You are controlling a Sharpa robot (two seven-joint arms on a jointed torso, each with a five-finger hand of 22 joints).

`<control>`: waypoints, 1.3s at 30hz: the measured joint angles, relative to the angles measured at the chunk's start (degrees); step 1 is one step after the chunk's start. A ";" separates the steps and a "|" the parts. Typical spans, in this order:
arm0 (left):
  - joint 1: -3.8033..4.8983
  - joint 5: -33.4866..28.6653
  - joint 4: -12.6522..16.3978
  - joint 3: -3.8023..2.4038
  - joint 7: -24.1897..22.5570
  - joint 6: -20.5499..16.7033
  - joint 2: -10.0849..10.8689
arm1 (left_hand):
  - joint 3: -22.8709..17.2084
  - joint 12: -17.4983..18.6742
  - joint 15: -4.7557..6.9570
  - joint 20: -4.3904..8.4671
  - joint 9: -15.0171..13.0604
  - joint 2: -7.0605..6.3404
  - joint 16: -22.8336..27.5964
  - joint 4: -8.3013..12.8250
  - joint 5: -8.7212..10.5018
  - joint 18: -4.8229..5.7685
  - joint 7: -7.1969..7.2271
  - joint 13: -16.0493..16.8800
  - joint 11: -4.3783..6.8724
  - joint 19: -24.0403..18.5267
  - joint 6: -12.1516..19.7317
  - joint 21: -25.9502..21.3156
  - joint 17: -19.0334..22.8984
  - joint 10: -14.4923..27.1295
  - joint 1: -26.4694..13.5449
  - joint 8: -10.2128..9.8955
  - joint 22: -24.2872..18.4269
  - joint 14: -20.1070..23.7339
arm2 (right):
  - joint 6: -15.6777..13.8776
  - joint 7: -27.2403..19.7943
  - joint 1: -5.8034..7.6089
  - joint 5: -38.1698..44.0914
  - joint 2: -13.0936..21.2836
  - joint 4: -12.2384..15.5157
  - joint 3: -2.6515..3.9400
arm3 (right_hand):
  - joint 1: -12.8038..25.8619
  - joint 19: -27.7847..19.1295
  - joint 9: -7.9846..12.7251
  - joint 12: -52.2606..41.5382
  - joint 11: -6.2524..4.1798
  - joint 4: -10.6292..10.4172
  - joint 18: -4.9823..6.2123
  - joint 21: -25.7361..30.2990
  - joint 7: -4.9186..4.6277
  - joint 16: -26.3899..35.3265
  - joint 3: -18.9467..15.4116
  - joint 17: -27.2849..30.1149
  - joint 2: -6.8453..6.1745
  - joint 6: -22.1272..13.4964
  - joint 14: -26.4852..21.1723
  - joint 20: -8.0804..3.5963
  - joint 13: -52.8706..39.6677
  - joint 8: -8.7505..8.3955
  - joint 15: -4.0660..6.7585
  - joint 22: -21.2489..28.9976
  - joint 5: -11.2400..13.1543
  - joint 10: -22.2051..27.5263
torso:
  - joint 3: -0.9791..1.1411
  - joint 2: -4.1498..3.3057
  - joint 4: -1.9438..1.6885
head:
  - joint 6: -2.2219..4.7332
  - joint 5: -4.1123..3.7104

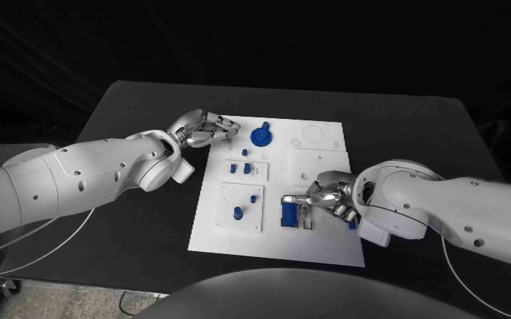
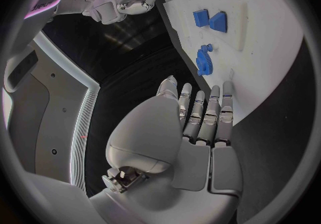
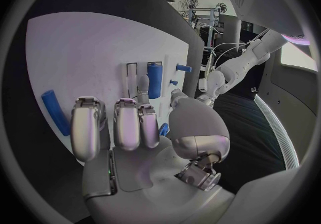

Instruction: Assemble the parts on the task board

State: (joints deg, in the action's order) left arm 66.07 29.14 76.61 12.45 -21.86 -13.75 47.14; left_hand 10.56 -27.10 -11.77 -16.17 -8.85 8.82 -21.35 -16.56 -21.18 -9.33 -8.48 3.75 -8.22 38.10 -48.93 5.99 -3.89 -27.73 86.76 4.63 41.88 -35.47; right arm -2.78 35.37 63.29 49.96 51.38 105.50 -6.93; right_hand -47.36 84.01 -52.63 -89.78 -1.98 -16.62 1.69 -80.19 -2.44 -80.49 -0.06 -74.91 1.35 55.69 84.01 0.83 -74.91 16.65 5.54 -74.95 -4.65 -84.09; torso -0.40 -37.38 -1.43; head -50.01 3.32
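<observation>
- Right hand [image 1: 332,202] low over the task board [image 1: 320,249], lower right of the frame, fingers curled beside the blue block [image 1: 289,213] in its slot; pinching it or just touching? Hard to tell.
- Risk: a skewed push jams the block or tips it out.
- Left hand [image 1: 202,128] hovers at the board's upper-left edge, fingers loosely together, holding nothing.
- The blue gear [image 1: 262,138] sits close by; a careless sweep could knock it.
- Board unclamped, it seems; a hard press may slide it across the surface [image 1: 139,105].
</observation>
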 measured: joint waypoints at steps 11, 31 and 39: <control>-0.02 0.00 0.08 -0.01 0.02 0.07 0.26 | 0.00 0.00 0.00 0.00 0.00 0.00 0.00 0.00 0.00 0.00 0.00 0.00 0.00 0.00 0.00 0.00 0.00 0.00 0.00 0.00 0.00 0.00 | -1.88 -1.71 1.04 -1.31 4.05 2.18 0.11 | -0.62 0.00 -0.54 0.00 0.00 0.40 0.00 -0.36 0.39 -0.53 -0.40 0.01 0.62 0.39 0.00 0.00 0.00 1.08 0.00 0.00 -1.59 0.00 | 0.03 -0.03 0.02 | 0.00 0.35; -0.04 -0.01 0.09 0.00 0.05 0.06 0.31 | 0.00 0.00 0.00 0.00 0.00 0.17 0.00 0.00 0.00 -0.01 -0.21 0.00 0.00 0.00 -0.21 0.00 -0.01 0.00 0.17 0.00 -0.03 0.00 | -0.37 -2.14 5.24 -1.22 11.88 2.29 -0.06 | -11.55 0.00 1.95 0.00 0.00 5.41 0.00 -0.67 -0.04 -0.78 1.13 -0.03 -0.83 -0.86 0.00 0.00 0.01 -0.26 0.00 0.02 -24.20 0.00 | -0.08 0.07 -0.01 | 0.00 -0.24; -0.05 -0.01 0.15 0.00 0.10 0.07 0.44 | 0.00 0.00 0.00 0.00 0.00 0.22 0.00 0.00 0.00 -0.01 -0.21 0.00 0.00 0.00 -0.21 0.00 -0.01 0.00 0.23 0.00 -0.05 0.00 | 1.98 -0.29 4.55 9.15 13.40 2.94 -0.19 | -11.79 0.00 1.89 0.00 0.00 5.79 0.00 -2.02 0.44 -1.46 1.20 -0.02 -1.07 0.59 0.00 0.00 0.01 0.20 0.00 0.02 -24.16 0.00 | -0.03 0.04 0.00 | 0.00 -0.13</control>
State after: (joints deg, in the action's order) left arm 66.02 29.14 76.76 12.45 -21.77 -13.68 47.58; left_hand 10.56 -27.10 -11.77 -16.17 -8.85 9.04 -21.35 -16.56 -21.17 -9.33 -8.69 3.75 -8.21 38.10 -49.14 5.99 -3.90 -27.72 86.99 4.63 41.83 -35.47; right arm -0.80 35.08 67.84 59.11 64.79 108.45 -7.12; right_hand -59.14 84.01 -50.74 -89.78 -1.98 -10.82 1.70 -82.21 -2.00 -81.95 1.14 -74.93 0.28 56.28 84.01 0.83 -74.90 16.85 5.54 -74.92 -28.81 -84.09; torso -0.43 -37.34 -1.43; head -50.01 3.20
